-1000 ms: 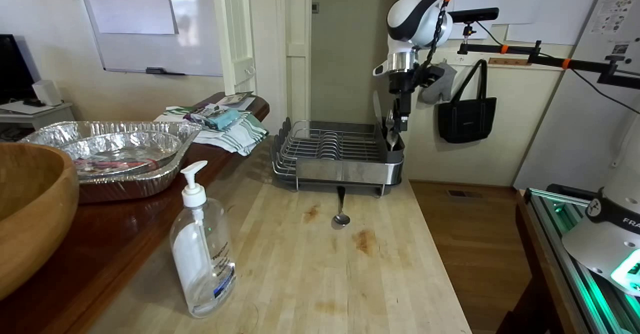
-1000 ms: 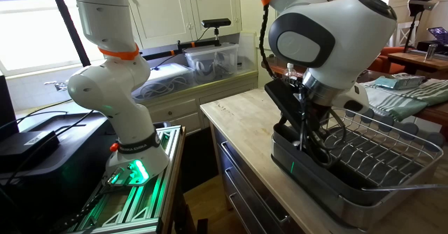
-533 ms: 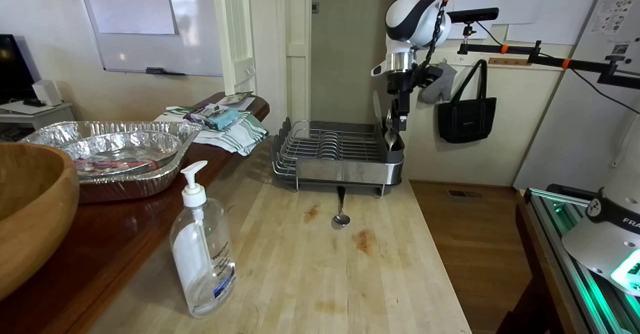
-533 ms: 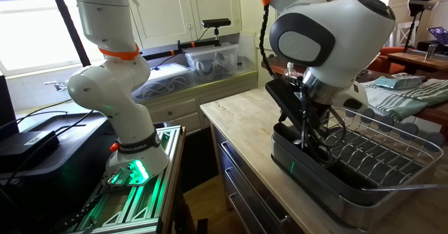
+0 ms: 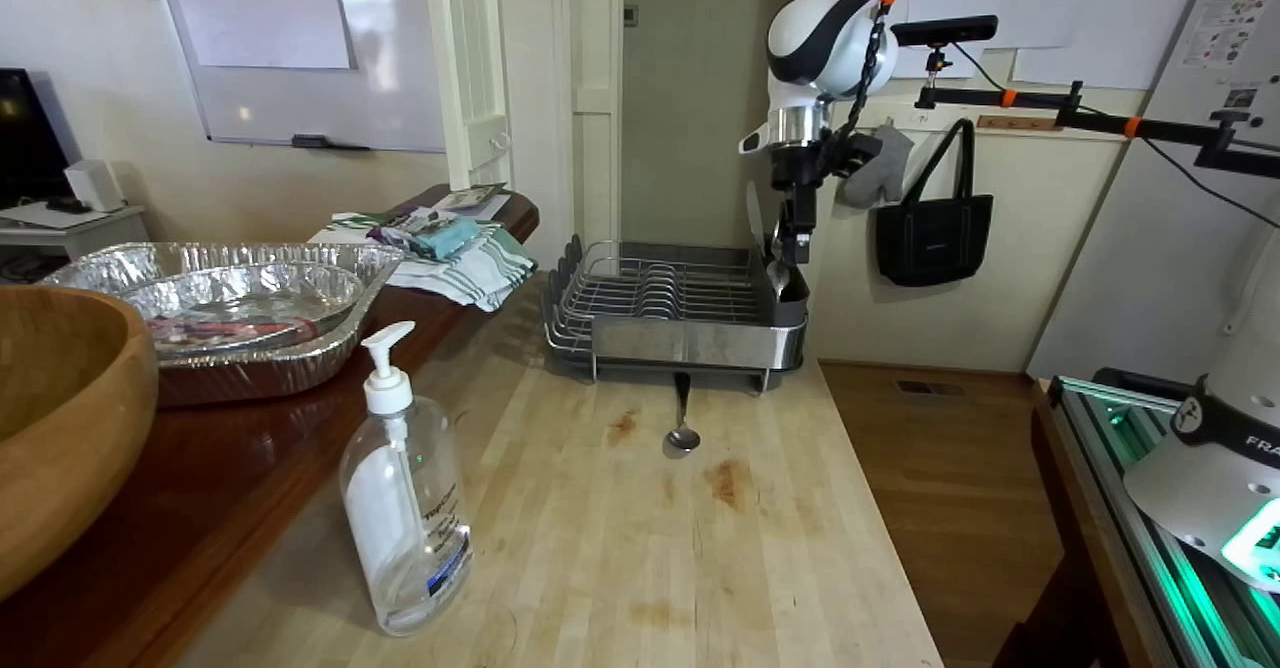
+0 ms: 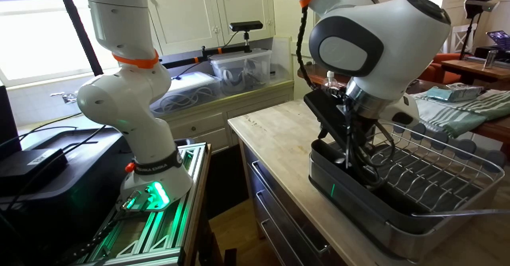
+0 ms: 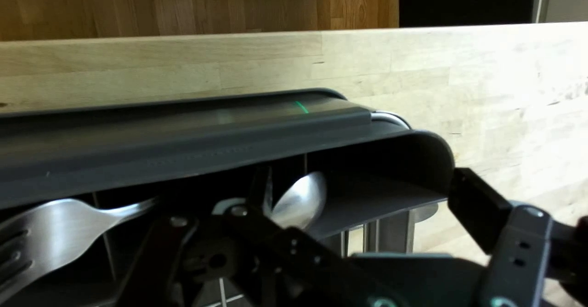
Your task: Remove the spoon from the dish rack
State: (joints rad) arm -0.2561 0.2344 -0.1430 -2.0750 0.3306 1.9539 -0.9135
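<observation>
Wooden counter (image 7: 275, 59): pale planks below the claw (image 7: 360, 178); the long edge runs just past the utensil holder (image 7: 206, 157), with darker wooden floor (image 7: 183, 3) lower down beyond it.
Claw: above the holder, fingers spread, a wide gap between the tips.
Spoon (image 7: 301, 201): in the holder, smooth rounded metal bowl upward, between the claw's fingers and nearer one of them; whether they touch, cannot tell.
Room: the holder's interior opens between the spoon and its curved end, under the claw.
Holder: matte dark grey, long and narrow.
Fork (image 7: 59, 233): shiny metal, in the holder, to the claw's side.
Dish rack (image 5: 690, 343): chrome wire with a flat metal side, stretching away from beneath the claw.
Counter spoon (image 5: 683, 438): lower than the claw, lying near the rack.
Pump bottle (image 5: 405, 508): clear, white-topped, well apart from the claw.
</observation>
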